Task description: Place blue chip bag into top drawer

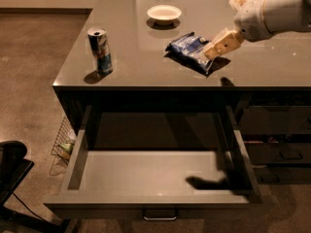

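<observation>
The blue chip bag (189, 50) lies flat on the grey table top, right of centre, near the front edge. My gripper (214, 50) reaches in from the right on a white arm and sits over the bag's right end, well above it. The top drawer (155, 204) is pulled wide out below the table edge. Its grey inside shows nothing but the arm's shadow. Its small metal bar handle (159, 216) shows at the bottom of the front panel.
A blue-silver drink can (100, 50) stands on the table's left front part. A white bowl (164, 13) sits at the back. Darker drawers (279, 147) are to the right of the open drawer. A wire basket (63, 142) and a black chair base (12, 166) are on the floor at left.
</observation>
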Robot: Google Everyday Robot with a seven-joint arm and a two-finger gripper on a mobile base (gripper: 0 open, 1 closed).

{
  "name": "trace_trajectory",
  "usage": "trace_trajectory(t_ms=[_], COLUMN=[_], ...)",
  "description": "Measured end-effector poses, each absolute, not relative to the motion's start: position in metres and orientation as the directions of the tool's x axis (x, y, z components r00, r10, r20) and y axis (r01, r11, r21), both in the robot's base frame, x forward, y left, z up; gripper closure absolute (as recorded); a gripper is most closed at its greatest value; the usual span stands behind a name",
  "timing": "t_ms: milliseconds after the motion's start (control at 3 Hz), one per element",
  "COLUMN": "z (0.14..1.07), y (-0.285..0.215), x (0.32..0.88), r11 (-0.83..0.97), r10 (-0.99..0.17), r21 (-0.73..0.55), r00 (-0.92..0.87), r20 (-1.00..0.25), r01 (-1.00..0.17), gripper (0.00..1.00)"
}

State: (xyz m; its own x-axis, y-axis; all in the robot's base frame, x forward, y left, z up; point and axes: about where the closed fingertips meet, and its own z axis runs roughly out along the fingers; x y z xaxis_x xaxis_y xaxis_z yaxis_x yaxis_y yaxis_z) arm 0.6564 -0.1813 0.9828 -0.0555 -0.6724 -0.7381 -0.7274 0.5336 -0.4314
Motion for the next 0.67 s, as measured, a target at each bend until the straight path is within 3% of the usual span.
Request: trace_trajectory(t_ms=[667], z=[0.920], y=[-0.162], x=[0.753], r11=[0.578], r10=[-0.637], r21=[-0.311], r00=[-0.180], r20=[-0.749], r01=[-0.754], gripper=[0.00])
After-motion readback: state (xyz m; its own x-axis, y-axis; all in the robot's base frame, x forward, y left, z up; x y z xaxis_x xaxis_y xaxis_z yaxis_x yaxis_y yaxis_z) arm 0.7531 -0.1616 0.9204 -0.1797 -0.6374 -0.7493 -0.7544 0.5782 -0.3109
